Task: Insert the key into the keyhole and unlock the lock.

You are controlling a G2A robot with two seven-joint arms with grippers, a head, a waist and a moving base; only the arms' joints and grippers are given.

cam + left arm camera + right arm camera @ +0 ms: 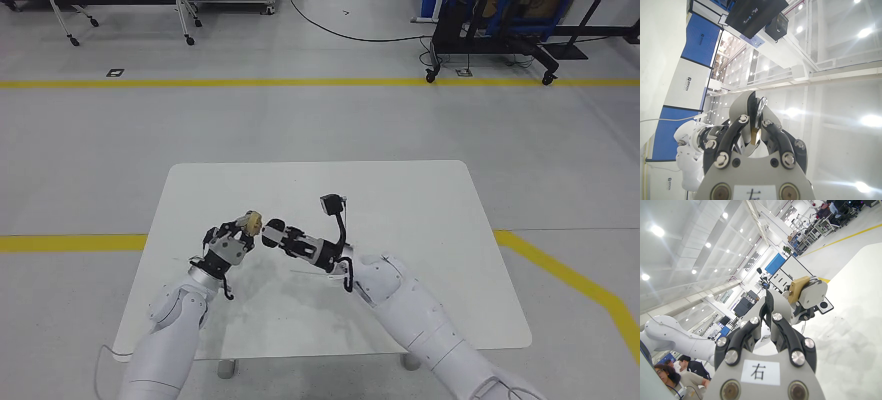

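My left gripper point(247, 227) is shut on a brass padlock point(254, 221) and holds it above the left part of the white table point(420, 200). In the left wrist view the lock body point(755, 136) sits low between the fingers, with a silver metal part point(762, 106) between the pads. In the right wrist view the padlock point(797, 289) juts out beside the left finger plate point(814, 293), and a silver key point(786, 293) sticks out of its end face. My right gripper point(268, 234) point(769, 294) is shut, its tips right beside the key. I see nothing between its pads.
Both grippers hover over the table's left half, well inside its edges. The tabletop around and under them is bare white. A black wheeled stand point(490, 40) and yellow floor lines point(300, 82) lie far beyond the table.
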